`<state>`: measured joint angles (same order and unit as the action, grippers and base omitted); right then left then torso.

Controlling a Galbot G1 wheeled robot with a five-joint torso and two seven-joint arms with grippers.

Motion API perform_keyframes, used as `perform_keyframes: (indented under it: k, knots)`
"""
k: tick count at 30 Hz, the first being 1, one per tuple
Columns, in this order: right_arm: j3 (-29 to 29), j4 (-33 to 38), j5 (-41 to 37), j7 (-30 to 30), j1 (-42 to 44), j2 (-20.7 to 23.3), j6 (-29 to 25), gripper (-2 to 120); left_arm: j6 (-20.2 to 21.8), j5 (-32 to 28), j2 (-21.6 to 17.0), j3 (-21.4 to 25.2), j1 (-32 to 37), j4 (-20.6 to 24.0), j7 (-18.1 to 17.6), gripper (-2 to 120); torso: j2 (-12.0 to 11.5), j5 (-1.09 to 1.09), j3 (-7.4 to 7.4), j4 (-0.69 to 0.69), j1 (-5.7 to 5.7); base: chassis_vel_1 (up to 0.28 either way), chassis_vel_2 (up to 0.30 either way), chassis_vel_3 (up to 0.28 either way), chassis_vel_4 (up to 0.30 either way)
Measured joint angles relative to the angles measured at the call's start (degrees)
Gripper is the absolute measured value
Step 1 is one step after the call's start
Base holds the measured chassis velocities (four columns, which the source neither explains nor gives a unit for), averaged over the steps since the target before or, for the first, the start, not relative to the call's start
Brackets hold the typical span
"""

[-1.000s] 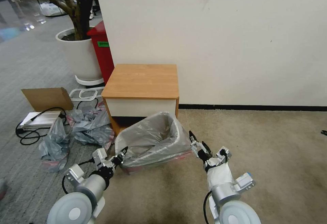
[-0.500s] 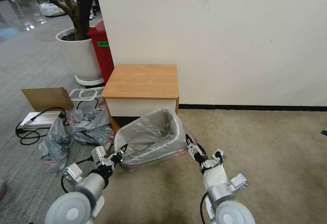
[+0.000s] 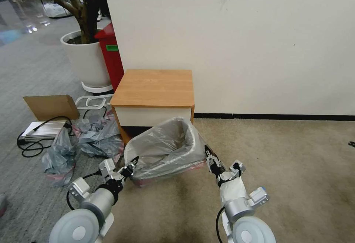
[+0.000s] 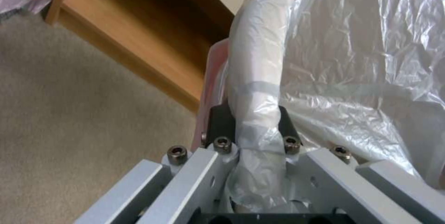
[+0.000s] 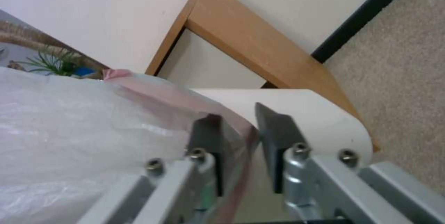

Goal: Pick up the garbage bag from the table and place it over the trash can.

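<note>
A: Starting big: is the garbage bag lying on the tabletop (image 3: pixel 153 88)?

B: No. The wooden nightstand's tabletop, centre of the frame, is sitting bare. The beige trash can (image 5: pixel 315 112) is standing on the carpet just in front of it, and the garbage bag (image 3: pixel 162 150) is lining it, with its pink-red band hanging down the outside.

A: What is changing?

B: Over the last second the right arm has been drawing in toward the can's right corner, and the film there is now sitting lower over the rim.

A: And the end effectors?

B: The left end effector (image 3: pixel 133 163), lower left of the can, is clamping bunched film at the rim. The right end effector (image 3: pixel 208 153) is closing its fingers onto the pink band.

A: Meaning?

B: I judge the placing is nearly finishing, with the right side being gripped.
</note>
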<state>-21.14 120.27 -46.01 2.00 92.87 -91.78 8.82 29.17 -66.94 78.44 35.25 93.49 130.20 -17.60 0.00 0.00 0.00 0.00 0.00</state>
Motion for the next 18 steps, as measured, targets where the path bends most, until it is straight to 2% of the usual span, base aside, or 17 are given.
perform_keyframes:
  k: [3,5,18]
  knots:
    - [-0.02,-0.21,0.3,0.03,-0.09,-0.05,-0.21,3,0.0,0.08,0.06,-0.09,0.01,0.09,0.0,4,0.0,0.0,0.0,0.0,0.0,0.0,0.0,0.0,0.0]
    - [-0.01,-0.28,0.53,0.03,-0.11,-0.07,-0.33,0,0.0,0.1,0.12,-0.12,0.01,0.17,0.0,4,0.0,0.0,0.0,0.0,0.0,0.0,0.0,0.0,0.0]
    - [0.02,-3.63,2.98,1.97,-1.68,-0.34,-1.33,0,0.61,-0.08,0.38,-0.55,0.69,2.07,-0.02,4,0.0,0.0,0.0,0.0,0.0,0.0,0.0,0.0,0.0]
